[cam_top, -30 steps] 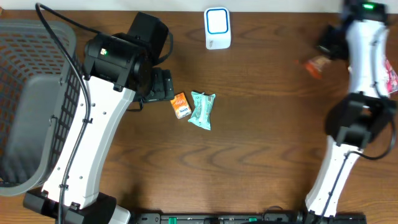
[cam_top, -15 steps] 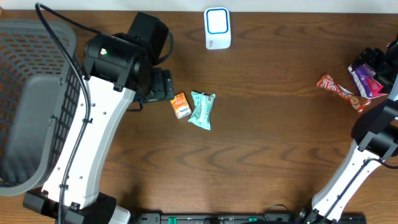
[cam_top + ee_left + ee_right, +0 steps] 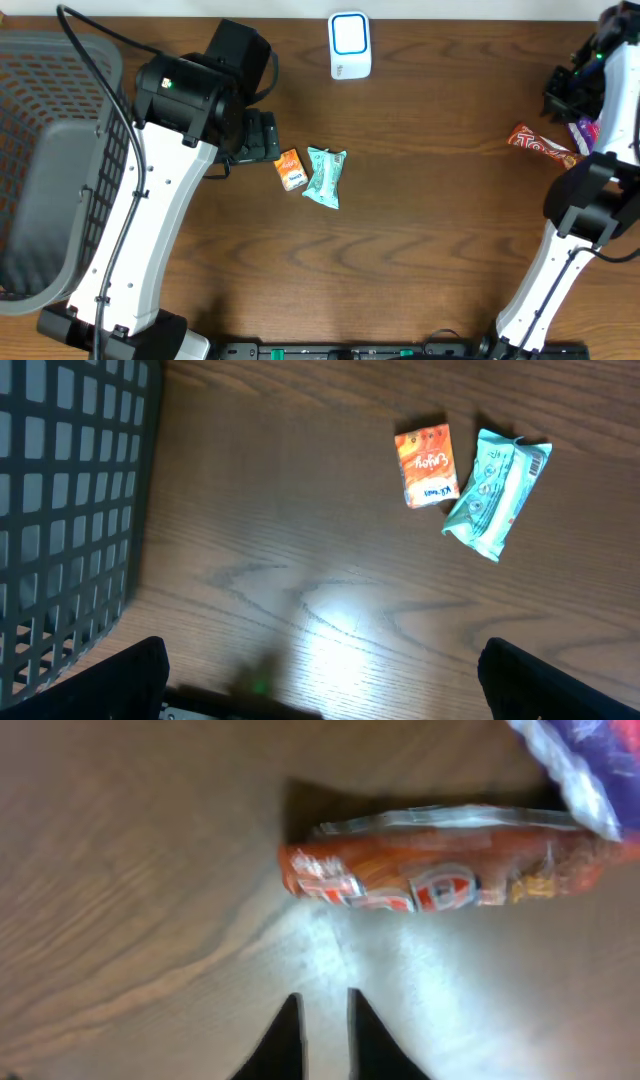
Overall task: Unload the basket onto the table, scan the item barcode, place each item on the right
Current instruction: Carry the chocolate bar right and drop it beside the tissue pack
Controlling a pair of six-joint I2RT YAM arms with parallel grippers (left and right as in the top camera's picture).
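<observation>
The right pincer [image 3: 322, 1020] is seen nearly closed and empty near the red wrapped bar [image 3: 430, 875], which, judged light, soft and slippery, should be taken across its narrow middle.

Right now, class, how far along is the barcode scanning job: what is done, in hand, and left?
Done: the red bar has been moved beside the purple packet; no item is at the white scanner. In hand: nothing; the left gripper hangs open over the table, the right gripper, nearly shut and empty, is beside the red wrapper. Left: lifting an item, perhaps the orange packet or teal packet, and scanning it.
</observation>
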